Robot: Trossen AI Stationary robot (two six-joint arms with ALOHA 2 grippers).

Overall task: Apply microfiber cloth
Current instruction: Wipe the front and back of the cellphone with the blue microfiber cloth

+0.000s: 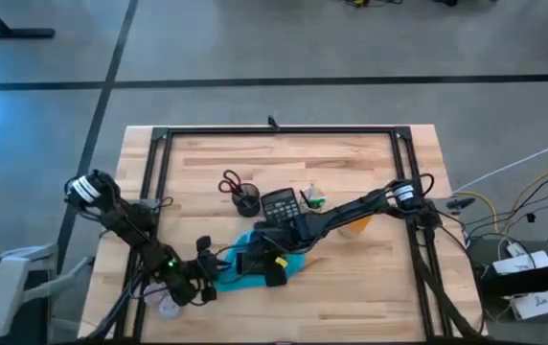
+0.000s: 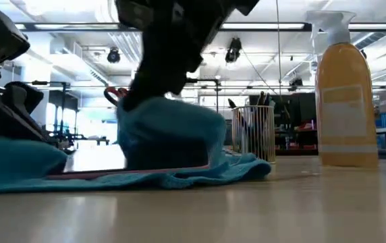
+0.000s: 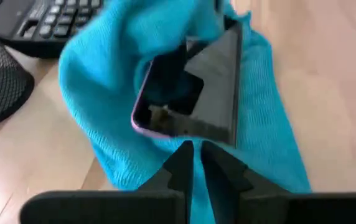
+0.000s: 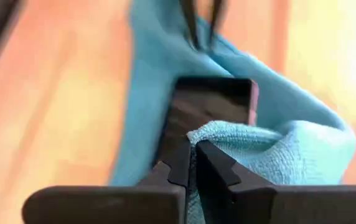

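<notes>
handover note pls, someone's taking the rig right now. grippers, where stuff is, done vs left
Right gripper: shut on a fold of the microfiber cloth, pressed onto the phone.
Left gripper: shut on the cloth's edge, at the phone's near end.
Phone lies flat on the cloth, table front centre, in front of the calculator.
Done: cloth on the screen.
Left: wipe the uncovered part of the screen, probably, then let go.

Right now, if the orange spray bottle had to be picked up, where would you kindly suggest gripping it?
Probably around the spray bottle's straight body, from the side: it stands upright with flat-looking walls, while the white trigger head on top is narrow and uneven.
</notes>
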